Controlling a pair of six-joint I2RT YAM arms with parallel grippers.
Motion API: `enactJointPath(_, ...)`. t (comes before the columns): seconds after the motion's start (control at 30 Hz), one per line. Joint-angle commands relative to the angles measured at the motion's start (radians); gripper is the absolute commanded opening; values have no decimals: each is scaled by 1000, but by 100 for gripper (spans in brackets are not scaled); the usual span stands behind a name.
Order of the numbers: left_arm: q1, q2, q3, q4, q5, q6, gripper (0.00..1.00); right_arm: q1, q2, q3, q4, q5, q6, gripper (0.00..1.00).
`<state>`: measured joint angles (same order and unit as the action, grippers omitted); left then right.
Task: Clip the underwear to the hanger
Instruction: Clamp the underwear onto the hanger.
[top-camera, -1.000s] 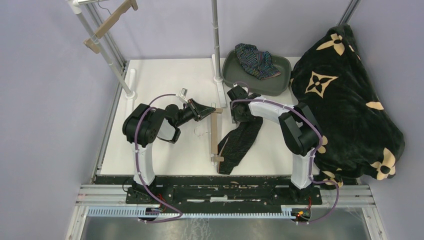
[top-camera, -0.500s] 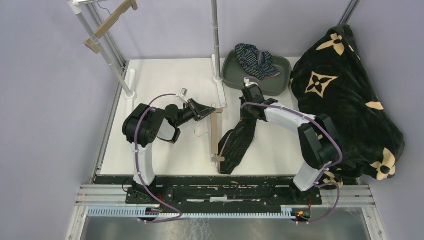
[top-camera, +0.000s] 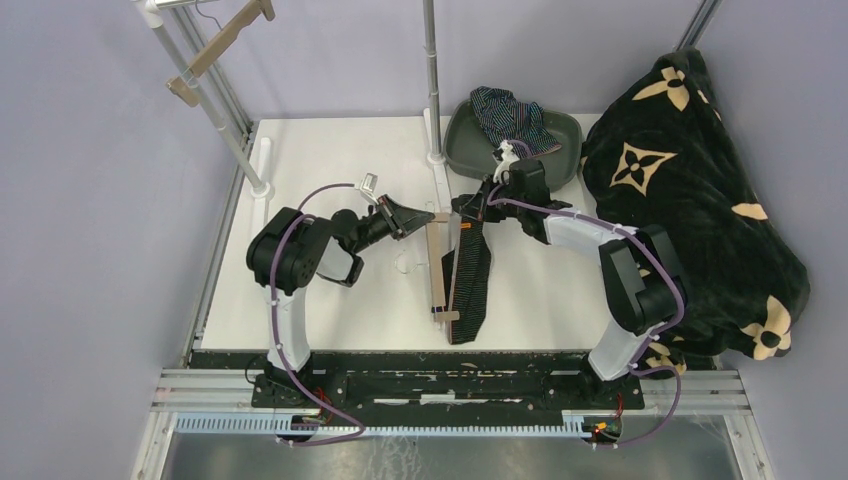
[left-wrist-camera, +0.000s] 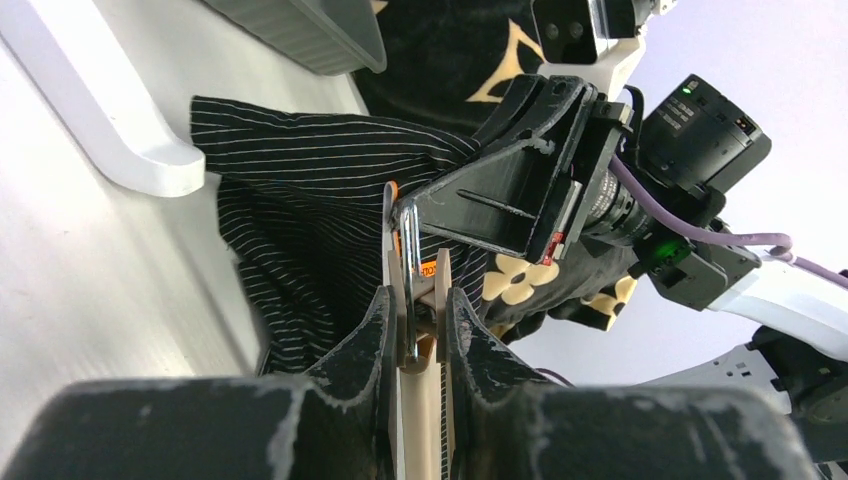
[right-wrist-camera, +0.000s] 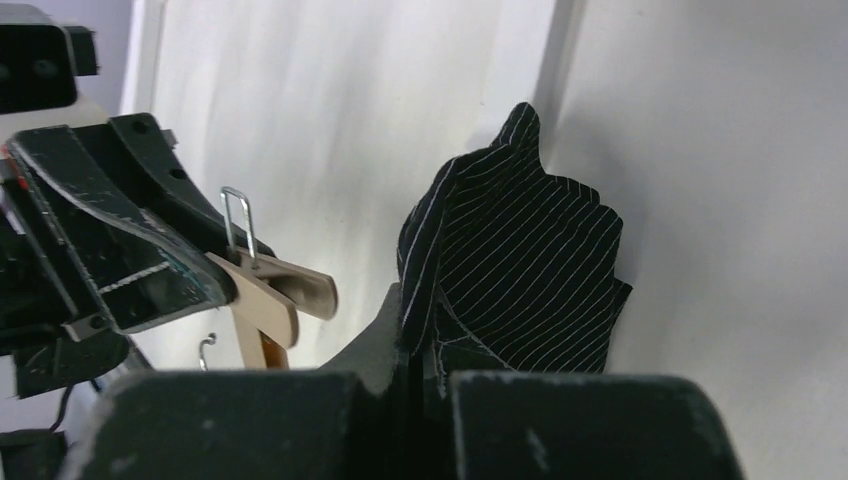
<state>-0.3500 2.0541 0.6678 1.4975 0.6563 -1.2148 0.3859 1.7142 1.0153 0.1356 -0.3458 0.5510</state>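
Olive tub holds the navy underwear. Right gripper pinches the pinstriped underwear, cloth hiding its grip; left gripper squeezes the hanger clip.

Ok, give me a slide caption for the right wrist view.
Right hand pinching the pinstriped underwear, the left hand holding the hanger clip beside it.

Open passage: far-left stretch of the table, bare white board. Obstructed middle: hanger and pinstriped underwear lying side by side, left gripper and right gripper crowding their far ends (hardly a gap between). Behind: upright pole, green tray. Right edge: heaped blanket
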Motion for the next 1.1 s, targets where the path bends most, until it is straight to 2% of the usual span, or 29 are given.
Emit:
enactJointPath(0.0, -30, -38, 21, 49, 106, 25, 3, -23, 12, 5, 239, -108, 55, 3)
enactJointPath(0.53, -36, -40, 19, -34, 111, 84, 3, -65, 69, 8, 386, -205, 135, 5)
enactJointPath(0.9, -37, -37, 21, -38, 109, 87, 3, -85, 141, 28, 437, -246, 196, 14)
enactJointPath(1.0, -37, -35, 23, -42, 108, 88, 3, -87, 158, 26, 455, -255, 211, 24)
enactJointPath(1.07, -36, -33, 23, -49, 106, 92, 3, -89, 171, 30, 463, -268, 221, 25)
